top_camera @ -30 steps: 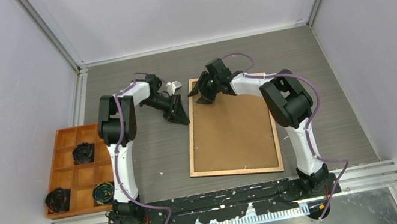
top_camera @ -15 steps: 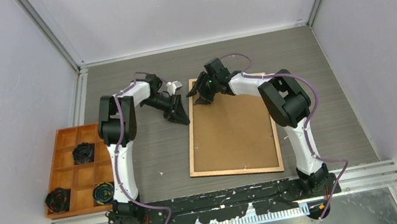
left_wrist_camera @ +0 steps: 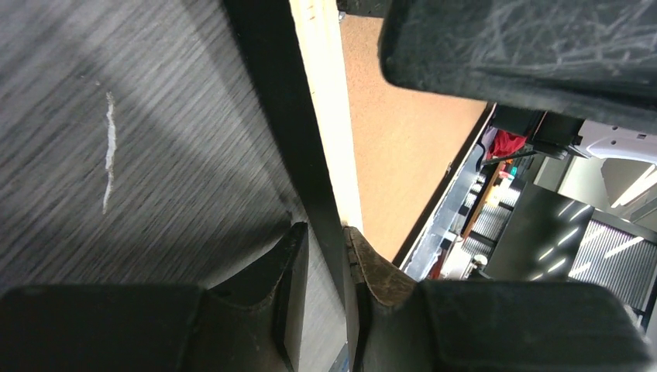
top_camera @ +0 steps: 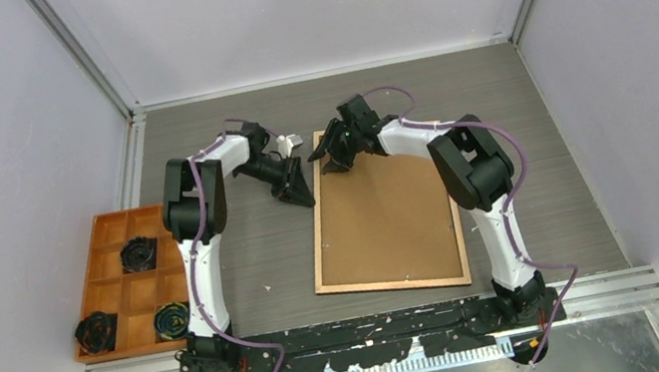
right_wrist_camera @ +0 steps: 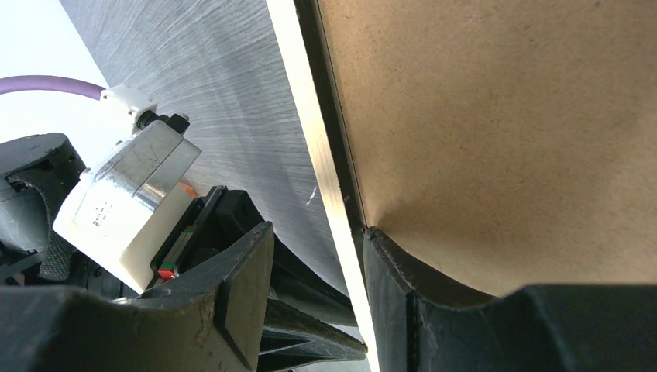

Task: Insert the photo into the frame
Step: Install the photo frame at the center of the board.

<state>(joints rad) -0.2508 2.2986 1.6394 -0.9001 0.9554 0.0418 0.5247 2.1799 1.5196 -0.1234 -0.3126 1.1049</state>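
Two tools are set astride one rail of the frame [top_camera: 317, 239].
The left tool [left_wrist_camera: 325, 232] is pinched narrowly on the left rail; the frame lies back up on the counter [top_camera: 544, 160], a brown backing board [top_camera: 385, 207] inside it. The right tool [right_wrist_camera: 318, 232] is spread across that rail near the far corner, one finger on the board. The left arm [top_camera: 201, 268] and right arm [top_camera: 506, 237] are bent, forearms angled inward.

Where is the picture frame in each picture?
Top external: the frame lies flat in the middle, back up.
Left wrist: its rail runs from top centre to the bottom.
Right wrist: its pale rail slants down the middle.
Shared landmark: the brown backing board inside it.
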